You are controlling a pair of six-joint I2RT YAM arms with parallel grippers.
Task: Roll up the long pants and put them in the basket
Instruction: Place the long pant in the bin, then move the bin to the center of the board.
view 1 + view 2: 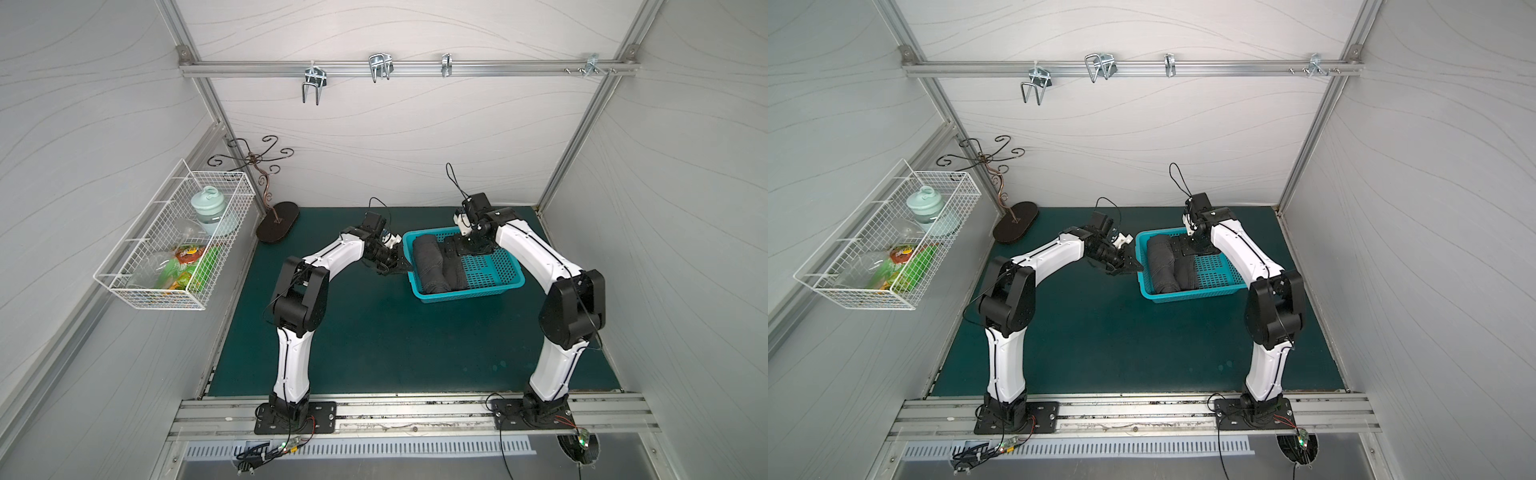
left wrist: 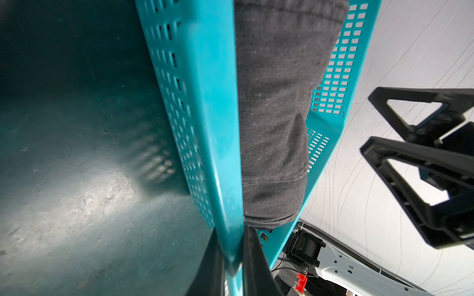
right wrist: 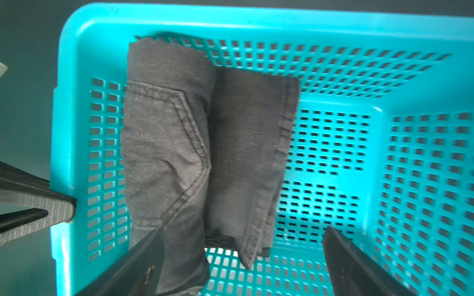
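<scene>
- Both wrist views show the long pants [image 3: 195, 153] in detail. They are a dark grey roll with a stitched pocket seam and a flatter folded part beside it. Both lie on the floor of the teal basket [image 3: 256, 18].
- Both wrist views show the left gripper [image 2: 232, 246] up close. It is pinched on the basket's rim, with one finger outside the wall and one inside, close to the roll.
- In both top views the basket sits at 1 o'clock from the middle of the green mat [image 1: 374, 332]. The pants fill its 9 o'clock half.
- The left arm reaches in low from 9 o'clock with its forearm sloping down to the rim.
- The right arm arches over from 3 o'clock. The right gripper [image 1: 471, 247] points down into the basket with its jaws spread wide, gripping nothing.
- In the top views the right wrist hides part of the basket's 12 o'clock end.
- The left wrist view cuts off the roll's far end.
</scene>
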